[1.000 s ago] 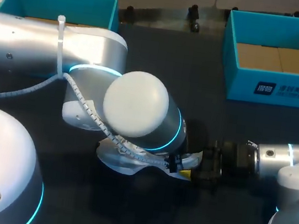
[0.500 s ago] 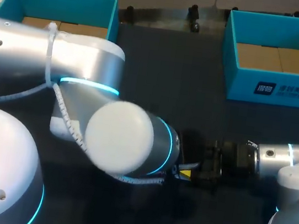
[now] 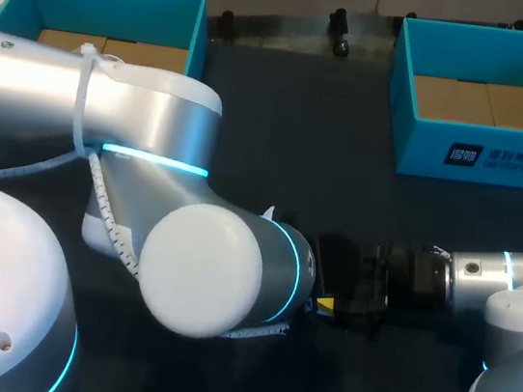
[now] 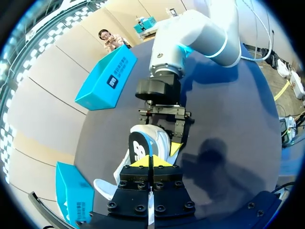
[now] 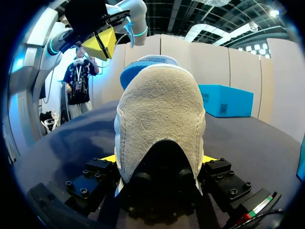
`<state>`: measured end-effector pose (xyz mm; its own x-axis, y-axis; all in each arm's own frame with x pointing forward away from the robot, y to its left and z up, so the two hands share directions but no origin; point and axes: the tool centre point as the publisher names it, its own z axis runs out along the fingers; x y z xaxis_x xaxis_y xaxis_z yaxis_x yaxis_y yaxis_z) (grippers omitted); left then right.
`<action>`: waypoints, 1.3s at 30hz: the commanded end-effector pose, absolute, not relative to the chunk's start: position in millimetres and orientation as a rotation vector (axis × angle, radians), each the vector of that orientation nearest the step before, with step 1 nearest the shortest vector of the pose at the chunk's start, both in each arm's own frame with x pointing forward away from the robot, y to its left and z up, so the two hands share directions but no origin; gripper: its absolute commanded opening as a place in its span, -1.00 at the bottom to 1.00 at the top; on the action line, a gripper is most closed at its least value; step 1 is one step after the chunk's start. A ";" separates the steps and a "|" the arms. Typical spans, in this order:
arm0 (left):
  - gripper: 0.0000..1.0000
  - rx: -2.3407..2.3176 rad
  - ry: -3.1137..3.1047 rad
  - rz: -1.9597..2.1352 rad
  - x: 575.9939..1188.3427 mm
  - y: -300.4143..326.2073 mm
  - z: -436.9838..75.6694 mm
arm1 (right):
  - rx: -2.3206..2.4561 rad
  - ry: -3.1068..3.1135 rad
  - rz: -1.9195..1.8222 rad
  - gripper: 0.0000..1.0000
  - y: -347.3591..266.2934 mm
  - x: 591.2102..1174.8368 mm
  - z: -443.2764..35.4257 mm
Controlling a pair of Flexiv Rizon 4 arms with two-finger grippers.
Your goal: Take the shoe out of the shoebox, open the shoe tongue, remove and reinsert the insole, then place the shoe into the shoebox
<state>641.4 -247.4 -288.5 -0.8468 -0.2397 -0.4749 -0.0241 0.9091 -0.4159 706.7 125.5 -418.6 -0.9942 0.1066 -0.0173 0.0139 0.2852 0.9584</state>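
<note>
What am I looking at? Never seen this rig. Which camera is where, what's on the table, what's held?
Two robot arms work at a dark table. Each ends in a two-finger gripper with yellow tips. The head view looks down from above and behind, with the left arm entering from the left and the right arm from the right. The other two pictures come from fisheye cameras on each wrist.

On the table stand a left shoebox and a right shoebox, both teal. The right gripper is shut on the shoe at its heel end. The left gripper is shut just above the shoe, with nothing visible between its tips.
</note>
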 end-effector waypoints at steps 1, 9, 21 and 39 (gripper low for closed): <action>-1.00 -0.204 2.505 -0.519 626.2 -246.2 -272.0 | 0.117 2.461 1.823 -1.00 126.4 706.0 -417.3; -1.00 -0.265 2.496 -0.428 610.3 -244.5 -252.5 | 0.117 2.461 1.823 -1.00 126.4 706.0 -417.3; -1.00 -0.271 2.491 -0.420 611.7 -246.3 -256.9 | 0.117 2.461 1.823 -1.00 126.4 706.0 -417.3; -0.26 -0.352 2.438 -0.477 625.7 -244.6 -295.0 | 0.117 2.461 1.823 -1.00 126.4 706.0 -417.3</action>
